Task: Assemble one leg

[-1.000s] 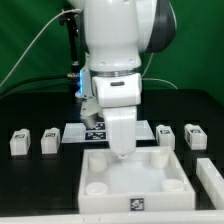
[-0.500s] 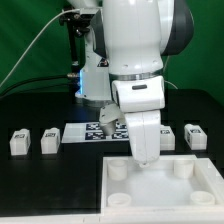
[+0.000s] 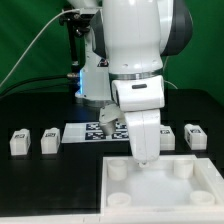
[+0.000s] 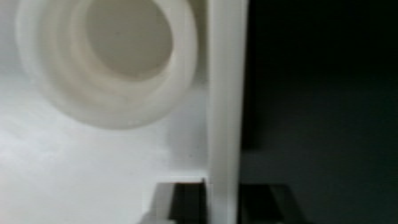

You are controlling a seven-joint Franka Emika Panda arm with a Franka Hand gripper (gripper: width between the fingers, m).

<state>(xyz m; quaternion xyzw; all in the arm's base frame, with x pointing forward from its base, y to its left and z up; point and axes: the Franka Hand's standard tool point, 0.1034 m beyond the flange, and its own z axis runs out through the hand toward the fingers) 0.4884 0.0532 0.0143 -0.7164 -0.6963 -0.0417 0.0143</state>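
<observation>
Several legs, small white blocks with marker tags, stand in a row on the black table: two on the exterior view's left (image 3: 18, 141) (image 3: 49, 140) and two on its right (image 3: 194, 136). My gripper (image 3: 145, 160) is not at a leg. It reaches down onto the far rim of the large white panel (image 3: 160, 205) with round sockets. In the wrist view the gripper (image 4: 228, 205) has one dark finger (image 4: 187, 205) on each side of the panel's upright wall (image 4: 226, 100), shut on it. A round socket (image 4: 116, 60) lies beside the wall.
The marker board (image 3: 90, 131) lies flat behind the panel, between the legs. A dark stand with cables (image 3: 72, 60) rises at the back. The panel reaches the exterior view's right and lower edges.
Between one second and half a second ago the panel and my arm shifted toward the exterior view's right and closer to the camera. Since then nothing has moved.
</observation>
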